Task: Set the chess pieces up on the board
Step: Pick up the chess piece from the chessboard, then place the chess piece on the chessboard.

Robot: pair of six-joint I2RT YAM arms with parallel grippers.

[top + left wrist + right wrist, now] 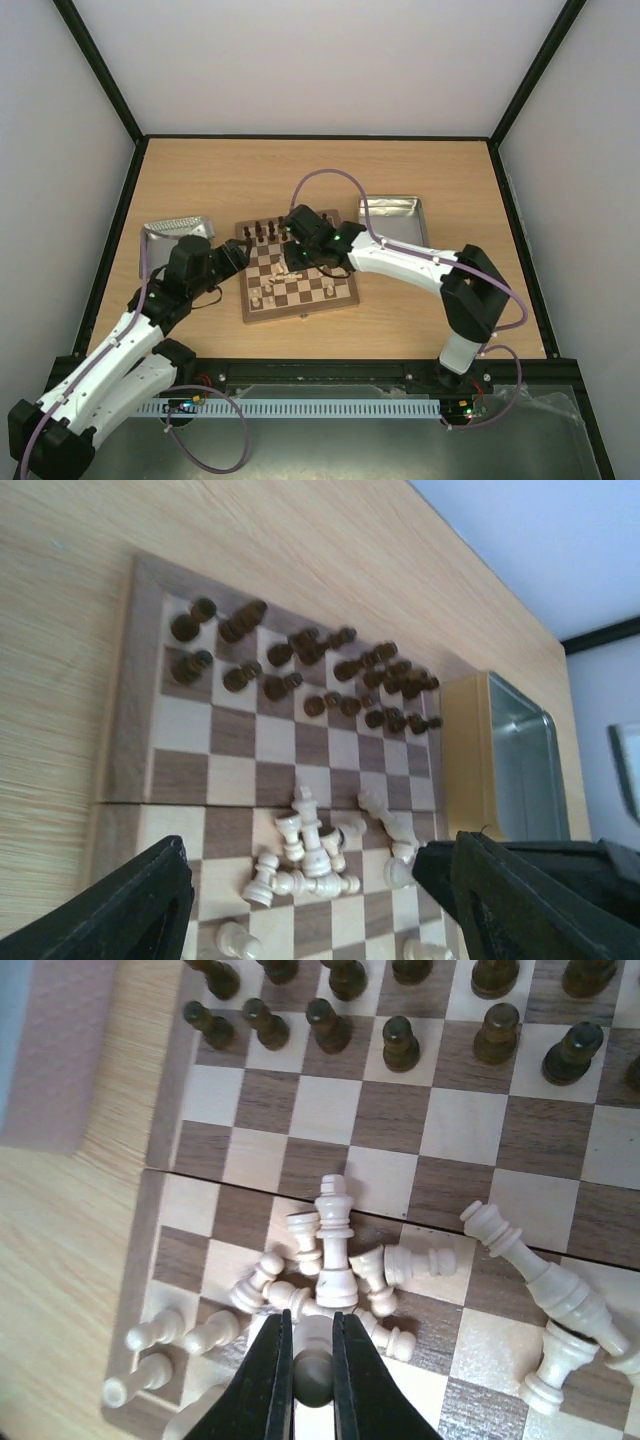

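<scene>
The board (300, 311) lies mid-table, with dark chessmen (400, 1042) standing in its two far rows. Pale chess pieces (335, 1260) lie in a heap on the near half, with a king lying on its side among them and more toppled pieces (555, 1305) to the right. My right gripper (311, 1320) is down at the near edge of the heap, shut on a pale round-headed piece (314, 1362). My left gripper (315, 905) hangs open over the board's left near part, with the heap (310, 855) between and beyond its fingers, touching nothing.
A square metal tin (393, 215) sits right of the board, close to its far corner. A second tin (177, 232) lies to the left behind the left arm. Several pale pieces stand at the board's near left corner.
</scene>
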